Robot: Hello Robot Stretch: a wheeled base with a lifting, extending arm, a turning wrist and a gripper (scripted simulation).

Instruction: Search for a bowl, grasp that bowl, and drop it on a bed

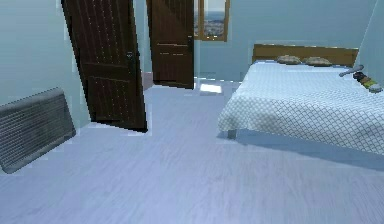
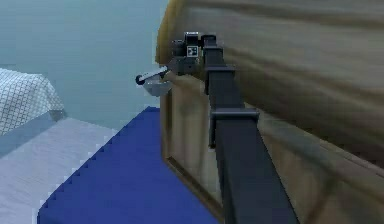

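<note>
The bed (image 1: 300,100), with a white checked cover and a wooden headboard, stands at the forward view's right; its corner (image 2: 20,95) reappears at the arm side view's left edge. The dark arm (image 2: 235,130) rises to the gripper (image 2: 150,78), which is seen against the pale blue wall. A small pale bowl-shaped thing (image 2: 155,88) hangs at the gripper's far end, clear of every surface, so the gripper holds it.
A big wooden cabinet (image 2: 290,90) stands close to the arm's right. A blue rug (image 2: 120,180) lies below. An open dark door (image 1: 105,60), a second door (image 1: 172,40) and a window (image 1: 212,18) line the far walls. A grey slatted panel (image 1: 35,128) leans at left. Pillows (image 1: 303,60) and small objects (image 1: 362,75) lie on the bed.
</note>
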